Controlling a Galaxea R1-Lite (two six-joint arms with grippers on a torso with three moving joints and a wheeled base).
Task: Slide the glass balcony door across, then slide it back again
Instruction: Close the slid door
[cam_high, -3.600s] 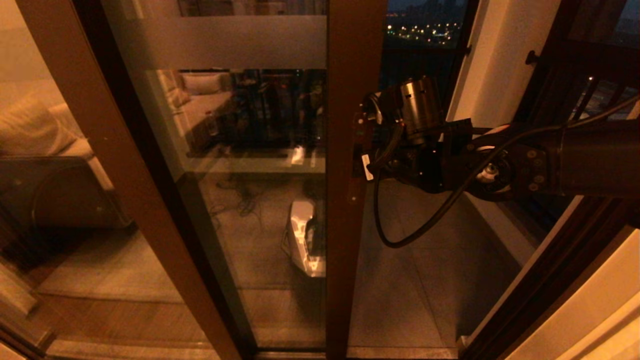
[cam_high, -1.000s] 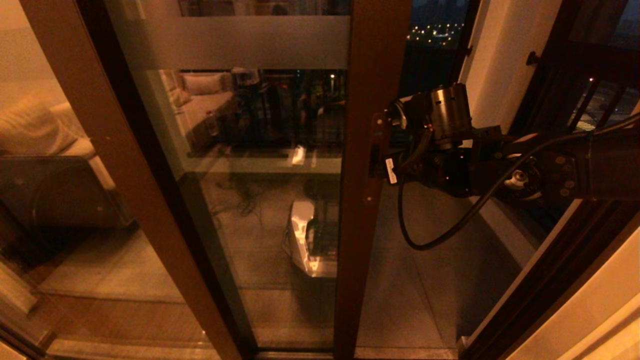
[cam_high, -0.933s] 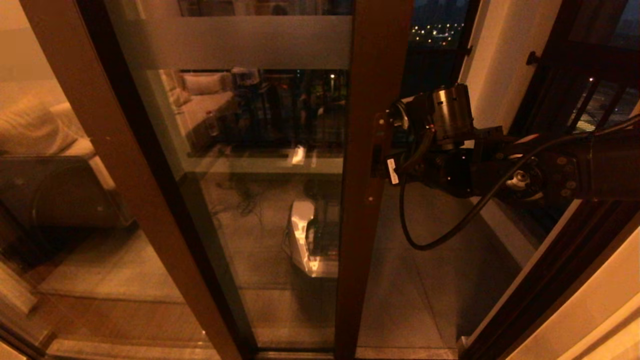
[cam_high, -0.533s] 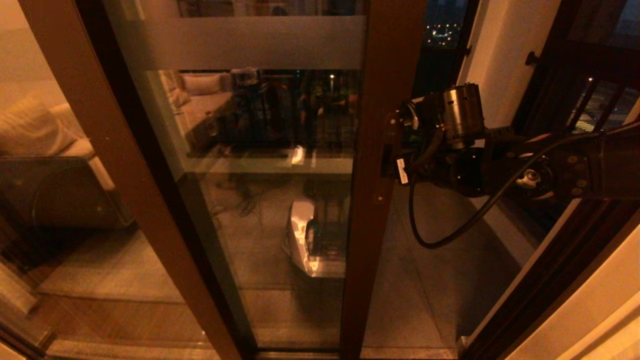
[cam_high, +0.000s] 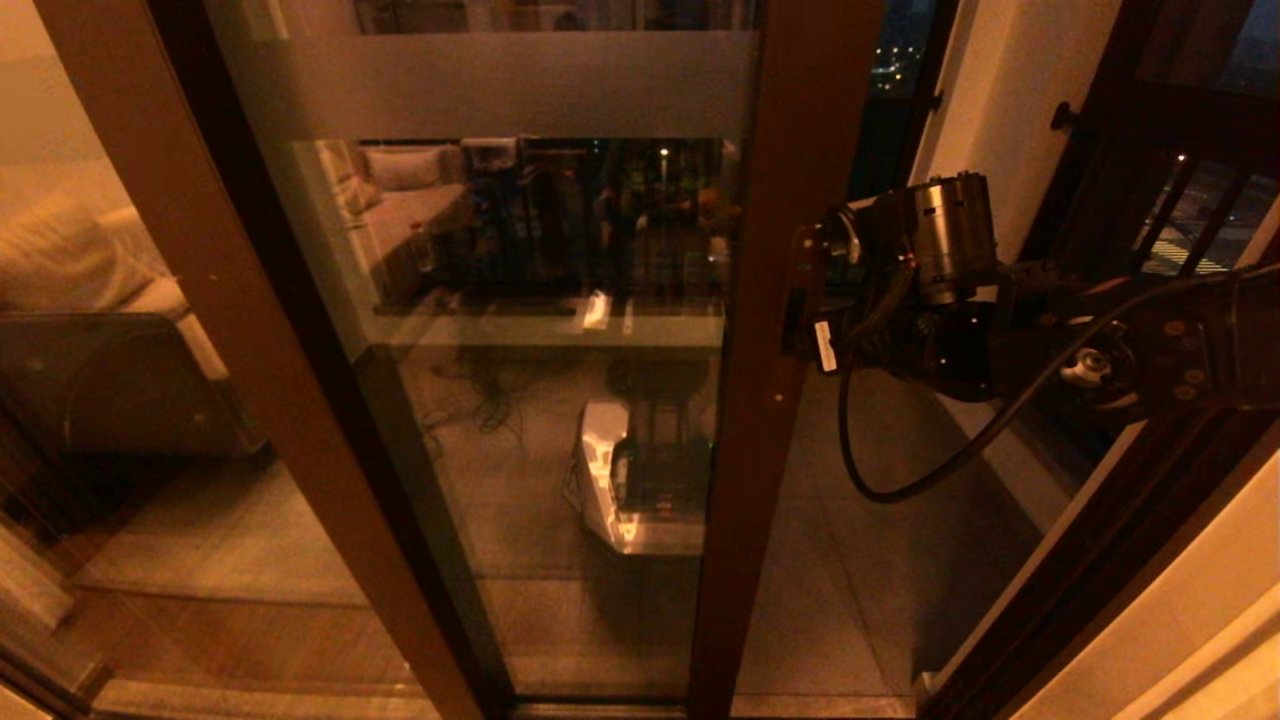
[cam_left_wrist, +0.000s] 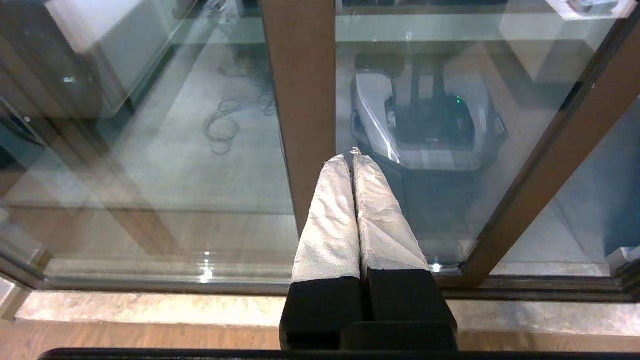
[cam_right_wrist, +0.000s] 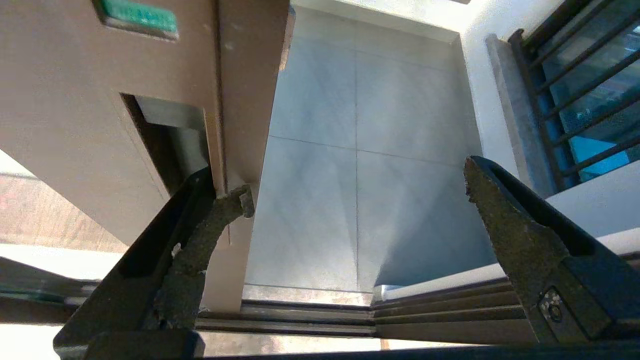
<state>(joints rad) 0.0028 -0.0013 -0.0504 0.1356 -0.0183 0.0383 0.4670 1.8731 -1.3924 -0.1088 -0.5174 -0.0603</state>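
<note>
The glass balcony door (cam_high: 560, 400) has a dark reddish-brown stile (cam_high: 770, 400) and a frosted band (cam_high: 480, 85) near the top. My right gripper (cam_high: 802, 322) reaches in from the right and presses on the stile's edge at mid height. In the right wrist view this gripper (cam_right_wrist: 357, 180) is open. One finger (cam_right_wrist: 200, 235) is hooked round the stile edge beside the recessed handle slot (cam_right_wrist: 167, 142), and the other finger (cam_right_wrist: 515, 235) hangs free over the balcony tiles. My left gripper (cam_left_wrist: 352, 157) is shut on nothing, low in front of the glass, out of the head view.
The fixed panel's wide brown post (cam_high: 220, 330) slants on the left. A gap onto the tiled balcony floor (cam_high: 880, 580) lies right of the stile. Beyond it are a white wall (cam_high: 985, 120), black-barred windows (cam_high: 1190, 200) and the dark door frame (cam_high: 1100, 560). The floor track (cam_right_wrist: 310, 320) runs below.
The door stile has slid steadily to the right with my right gripper on it. The gap onto the balcony has narrowed.
</note>
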